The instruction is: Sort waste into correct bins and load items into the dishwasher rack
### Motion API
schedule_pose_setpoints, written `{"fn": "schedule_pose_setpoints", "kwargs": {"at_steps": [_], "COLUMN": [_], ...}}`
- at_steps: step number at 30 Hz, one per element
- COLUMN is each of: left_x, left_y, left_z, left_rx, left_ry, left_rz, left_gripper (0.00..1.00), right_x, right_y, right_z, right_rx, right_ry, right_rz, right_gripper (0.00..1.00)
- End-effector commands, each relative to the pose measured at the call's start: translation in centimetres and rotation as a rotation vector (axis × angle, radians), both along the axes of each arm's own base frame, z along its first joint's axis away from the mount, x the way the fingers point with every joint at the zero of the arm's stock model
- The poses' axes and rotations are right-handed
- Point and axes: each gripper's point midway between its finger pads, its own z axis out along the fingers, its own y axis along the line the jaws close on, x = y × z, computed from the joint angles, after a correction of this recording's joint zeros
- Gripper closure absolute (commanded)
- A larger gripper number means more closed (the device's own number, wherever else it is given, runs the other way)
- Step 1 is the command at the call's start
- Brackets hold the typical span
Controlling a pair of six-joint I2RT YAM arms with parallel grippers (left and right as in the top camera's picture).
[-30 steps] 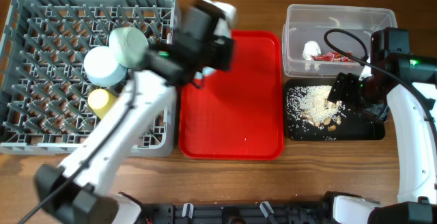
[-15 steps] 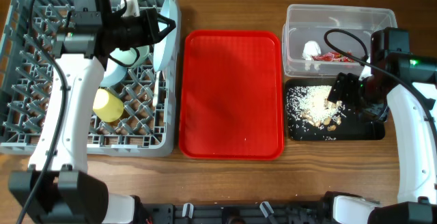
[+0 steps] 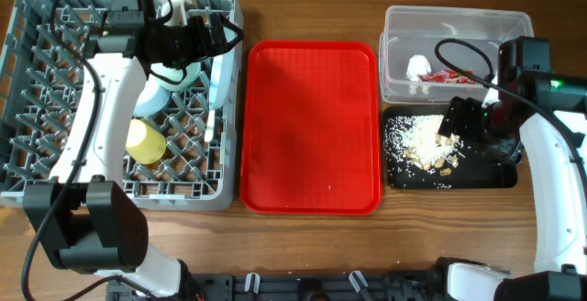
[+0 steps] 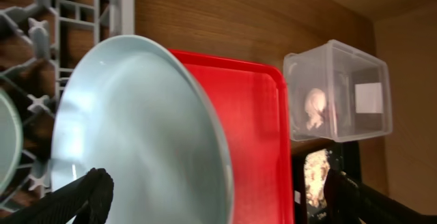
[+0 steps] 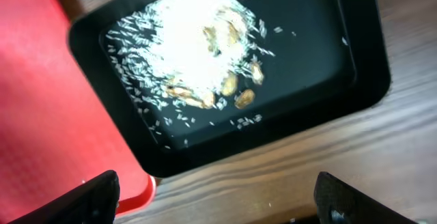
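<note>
1. Grey plastic lattice directly beneath the left end effector (image 3: 213, 44): the dishwasher rack (image 3: 46, 81). Just below the fingers, the round pale blue-white plate (image 3: 220, 85), on edge in the rack's column nearest the red serving tray (image 3: 312, 127).
2. Open at the plate's rim, by the look of it. One black finger (image 4: 78, 197) across the near face in the left wrist view, the other in plain view at the lower right.
3. Plate's faces turned sideways, toward tray and toward rack, its edge line parallel with the rack's side wall. Probably a drawing away of the left end effector to follow. The bottom edge rests in the lattice already.
4. Left arm the only one near. Right end effector (image 3: 463, 117) well apart above the black tray (image 3: 486, 174) of rice scraps (image 3: 422, 140), fingers spread wide, holding nothing.
5. Overhead only: plate as a thin sliver, with a pale green bowl (image 3: 174, 72) just beside the left end effector on the side away from the tray, and a yellow bowl (image 3: 145, 140) nearer the arm's base.
6. Left wrist only: the plate's broad face, and past the tray the clear tub (image 4: 341, 87) holding the white napkin (image 4: 314, 108).
</note>
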Motion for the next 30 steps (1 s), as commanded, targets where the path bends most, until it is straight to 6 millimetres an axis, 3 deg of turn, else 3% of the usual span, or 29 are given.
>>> {"fn": "schedule_pose_setpoints", "kwargs": {"at_steps": [1, 4, 6, 7, 9, 11, 14, 18, 24, 26, 30], "left_x": [0.0, -2.2, -5.3, -6.5, -8.6, -9.9, -12.4, -13.4, -16.2, -18.3, -22.3], "left_y": [2.5, 5.3, 9.3, 9.9, 10.0, 10.0, 10.2, 9.4, 7.0, 6.5, 7.0], "left_z": [3.1, 4.6, 3.0, 2.2, 0.9, 0.4, -0.4, -0.5, 1.2, 1.9, 2.8], "left_rx": [0.115, 0.230, 0.360, 0.383, 0.411, 0.427, 0.479, 0.539, 0.491, 0.453, 0.395], "left_ry": [-0.094, -0.067, 0.105, 0.170, 0.268, 0.325, 0.410, 0.346, 0.024, -0.114, -0.263], "left_rz": [0.087, 0.233, 0.468, 0.509, 0.493, 0.481, 0.431, 0.373, 0.312, 0.296, 0.345], "left_gripper": [0.00, 0.00, 0.00, 0.00, 0.00, 0.00, 0.00, 0.00, 0.00, 0.00, 0.00], "right_x": [1.8, 4.6, 7.3, 8.5, 10.2, 10.3, 8.7, 6.6, 2.9, 0.1, -3.4], "right_y": [2.6, 7.2, 9.5, 10.4, 10.2, 9.3, 7.5, 7.3, 7.0, 6.1, 4.9], "right_z": [1.1, 3.2, 4.7, 5.3, 5.6, 5.2, 3.9, 3.7, 7.5, 9.3, 10.8], "right_rx": [0.131, 0.310, 0.291, 0.254, 0.129, 0.067, 0.031, 0.038, 0.025, -0.014, -0.062], "right_ry": [-0.100, -0.280, -0.418, -0.469, -0.520, -0.500, -0.401, -0.349, -0.609, -0.739, -0.871], "right_rz": [0.129, 0.324, 0.430, 0.466, 0.433, 0.403, 0.309, 0.299, 0.278, 0.256, 0.219], "right_gripper": [0.08, 0.02, 0.00, 0.00, 0.00, 0.00, 0.00, 0.00, 0.00, 0.00, 0.00]}}
